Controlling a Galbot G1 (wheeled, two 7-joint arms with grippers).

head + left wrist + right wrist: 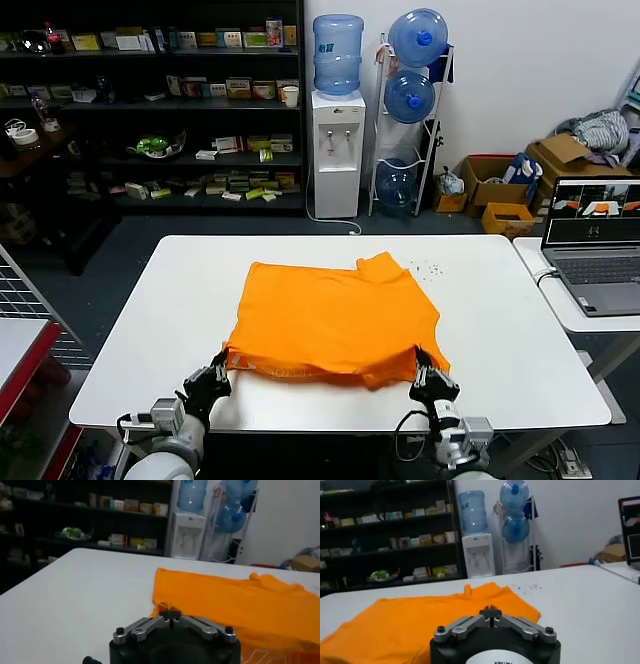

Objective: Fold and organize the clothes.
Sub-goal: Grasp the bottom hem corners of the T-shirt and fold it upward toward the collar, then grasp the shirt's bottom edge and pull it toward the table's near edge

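Both grippers, left & right, clamped shut on T-shirt hem corners; thin pinch prob slips if lifted unevenly.

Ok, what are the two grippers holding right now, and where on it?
Left gripper and right gripper are shut on the orange T-shirt, each pinching a corner of its near edge.

Laptop cropped; shelf goods unreadable
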